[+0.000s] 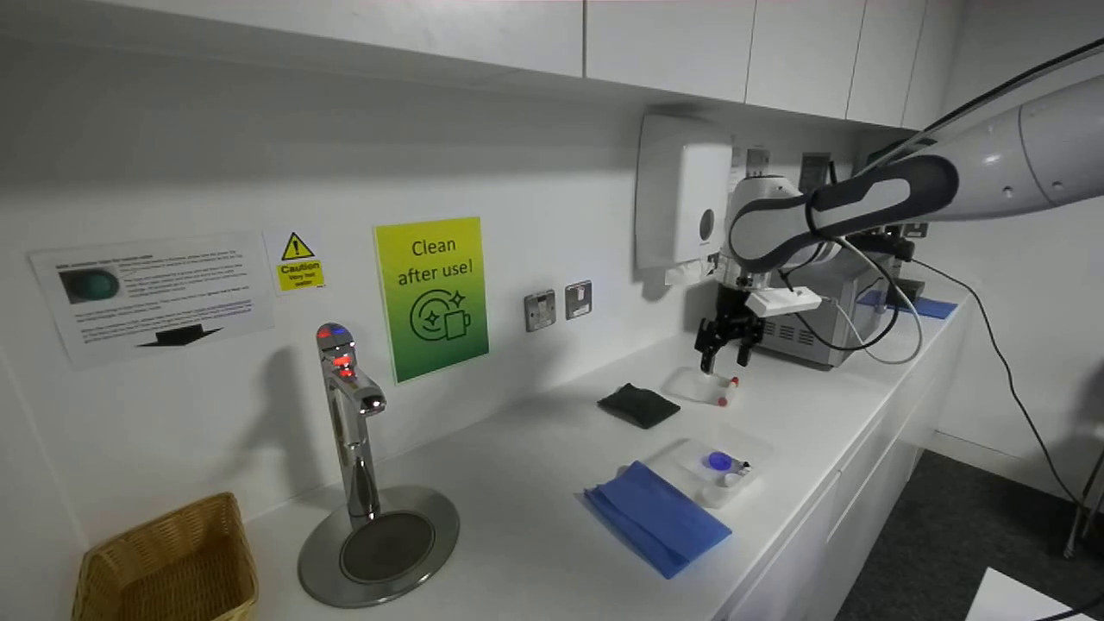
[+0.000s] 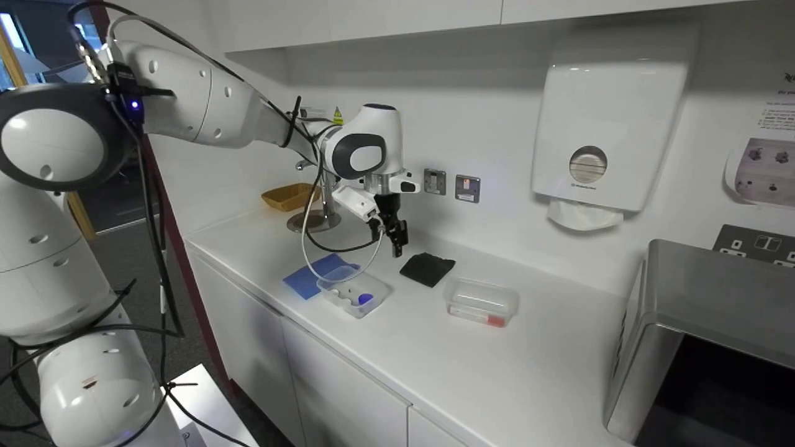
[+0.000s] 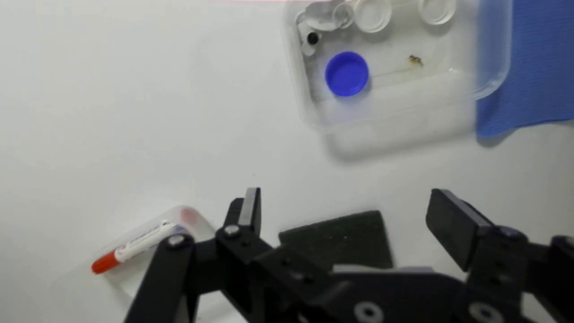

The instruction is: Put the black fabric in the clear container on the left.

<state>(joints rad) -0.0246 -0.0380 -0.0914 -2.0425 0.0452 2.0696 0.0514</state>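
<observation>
White and bulky, the robot arm (image 2: 217, 112) stands nearest the camera, at the left of an exterior view, stretched over the counter (image 2: 546, 354) that runs along the far wall (image 2: 472, 143). Its gripper (image 3: 345, 193) hangs above the surface, jaws well apart, grasping nothing. Next in size comes the blue cloth (image 1: 655, 517), folded, lying against the clear container (image 2: 375, 287) on the left; a second clear tub (image 2: 481, 295) sits on the right. Between them, set farther back, the black fabric (image 2: 427, 269) rests on the counter, just beside the right tub. For the coming move, it seems to lie below the gripper and a little to the far side. No long axis can be made out; its near edge runs slightly aslant to the line from jaw to jaw. The fabric looks matt, roughly square, black with a greenish cast, lightly specked, not quite flat, its far part hidden in the wrist view. Smallest are a marker (image 3: 143, 242) in the right tub and a blue cap (image 3: 347, 74) in the left.
</observation>
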